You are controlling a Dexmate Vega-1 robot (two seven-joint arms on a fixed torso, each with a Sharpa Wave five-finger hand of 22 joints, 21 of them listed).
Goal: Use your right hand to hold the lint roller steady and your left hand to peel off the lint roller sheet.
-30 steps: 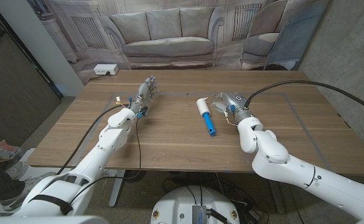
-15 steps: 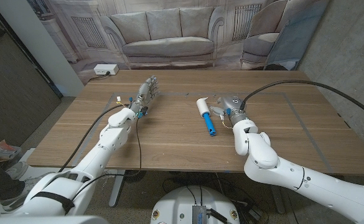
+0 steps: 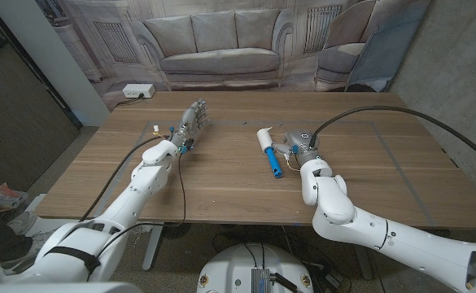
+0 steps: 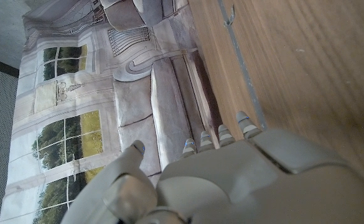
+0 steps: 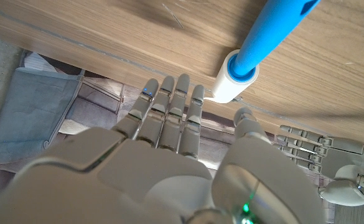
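The lint roller [image 3: 268, 149], a white roll on a blue handle, lies on the wooden table [image 3: 221, 179] near the middle, roll end pointing away from me. My right hand [image 3: 293, 142] stands just to the right of it, fingers apart and holding nothing; in the right wrist view its fingers [image 5: 172, 115] reach toward the white roll [image 5: 234, 83] without touching it, and the blue handle [image 5: 272, 28] runs off beyond. My left hand [image 3: 190, 124] waits well to the left at the far side of the table, fingers extended, nothing in it [image 4: 231, 180].
Thin tape lines mark a rectangle on the tabletop [image 3: 388, 155]. A white power strip [image 3: 137, 92] sits on the far left corner of the table, in front of a sofa backdrop. The left arm's cable [image 3: 176, 175] trails across the table.
My right hand has shifted slightly left, closer to the lint roller, as the forearm swung in. The roller and my left hand have not moved.
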